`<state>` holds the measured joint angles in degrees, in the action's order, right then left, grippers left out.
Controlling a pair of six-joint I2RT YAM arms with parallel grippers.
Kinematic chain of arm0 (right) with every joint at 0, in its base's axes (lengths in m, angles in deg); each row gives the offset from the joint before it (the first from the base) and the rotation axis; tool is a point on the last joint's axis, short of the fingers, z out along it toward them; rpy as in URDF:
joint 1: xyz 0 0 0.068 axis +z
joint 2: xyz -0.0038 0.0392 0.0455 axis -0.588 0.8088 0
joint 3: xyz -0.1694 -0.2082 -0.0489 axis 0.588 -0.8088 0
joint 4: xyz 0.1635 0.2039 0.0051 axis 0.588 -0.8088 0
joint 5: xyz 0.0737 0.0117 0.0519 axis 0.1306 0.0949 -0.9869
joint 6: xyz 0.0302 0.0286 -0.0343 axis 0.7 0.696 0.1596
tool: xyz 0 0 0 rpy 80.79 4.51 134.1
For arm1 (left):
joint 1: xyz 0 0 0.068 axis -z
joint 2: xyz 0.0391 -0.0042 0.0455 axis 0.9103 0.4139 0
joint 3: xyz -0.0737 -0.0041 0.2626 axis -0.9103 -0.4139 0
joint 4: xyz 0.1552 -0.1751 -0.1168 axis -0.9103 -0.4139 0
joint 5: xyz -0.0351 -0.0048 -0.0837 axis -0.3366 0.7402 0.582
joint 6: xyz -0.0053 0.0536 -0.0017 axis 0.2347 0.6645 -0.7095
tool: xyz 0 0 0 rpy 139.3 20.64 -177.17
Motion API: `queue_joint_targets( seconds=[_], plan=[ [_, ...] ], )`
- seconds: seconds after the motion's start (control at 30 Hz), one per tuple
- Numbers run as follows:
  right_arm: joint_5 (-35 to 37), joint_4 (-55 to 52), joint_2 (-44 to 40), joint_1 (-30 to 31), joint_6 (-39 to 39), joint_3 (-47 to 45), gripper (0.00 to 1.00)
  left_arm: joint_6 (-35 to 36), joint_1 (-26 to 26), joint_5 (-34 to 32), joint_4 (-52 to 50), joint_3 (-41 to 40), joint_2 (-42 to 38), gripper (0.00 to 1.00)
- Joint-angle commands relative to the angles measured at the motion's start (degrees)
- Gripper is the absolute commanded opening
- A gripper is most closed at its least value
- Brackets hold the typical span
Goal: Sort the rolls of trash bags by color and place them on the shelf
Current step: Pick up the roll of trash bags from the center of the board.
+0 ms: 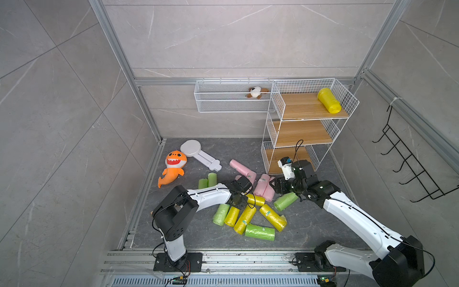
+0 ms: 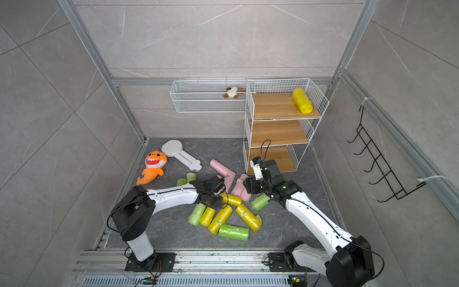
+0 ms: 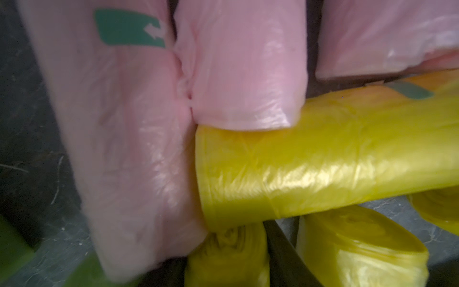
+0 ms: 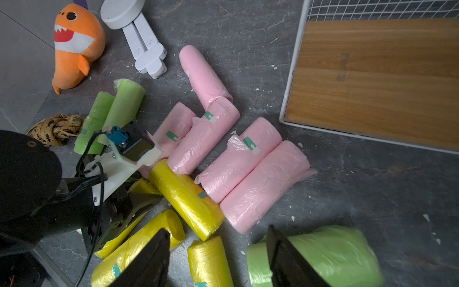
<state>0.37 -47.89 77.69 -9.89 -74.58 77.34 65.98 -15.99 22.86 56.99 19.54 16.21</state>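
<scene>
Arms (image 1: 208,195) (image 1: 352,213) low over rolls (image 1: 244,220) | left fingers (image 3: 285,261) straddle yellow roll (image 3: 226,253), grip unclear | right fingers (image 4: 293,261) apart

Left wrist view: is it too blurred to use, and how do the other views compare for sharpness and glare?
Left wrist view: soft throughout, pink roll smeared at its edges, sheen on the yellow roll. Right wrist view: pink rolls crisp, green roll at the frame's edge blurred. Both top views: evenly lit, sharp, soft shadows, no glare on the shelf.
</scene>
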Motion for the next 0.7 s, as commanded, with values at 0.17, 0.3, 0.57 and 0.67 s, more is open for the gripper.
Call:
queue_joint_targets(
  seconds=[0.17,0.3,0.57,0.67],
  plan=[
    [-5.0,1.3,-2.3,0.2,1.8,5.6,0.67,-3.2,-5.6,-0.8,2.5,1.6,-16.4,0.31],
    [-8.8,8.1,-3.5,1.8,6.0,5.5,0.68,-7.8,-12.1,3.3,10.8,2.1,-23.9,0.29],
    [-11.5,27.4,-1.0,8.8,15.3,5.4,0.75,-22.1,-18.4,4.8,29.4,5.1,-29.5,0.28],
    [-10.7,34.0,1.2,12.0,17.4,5.5,0.80,-28.1,-18.7,4.1,35.6,4.6,-30.2,0.27]
  ],
)
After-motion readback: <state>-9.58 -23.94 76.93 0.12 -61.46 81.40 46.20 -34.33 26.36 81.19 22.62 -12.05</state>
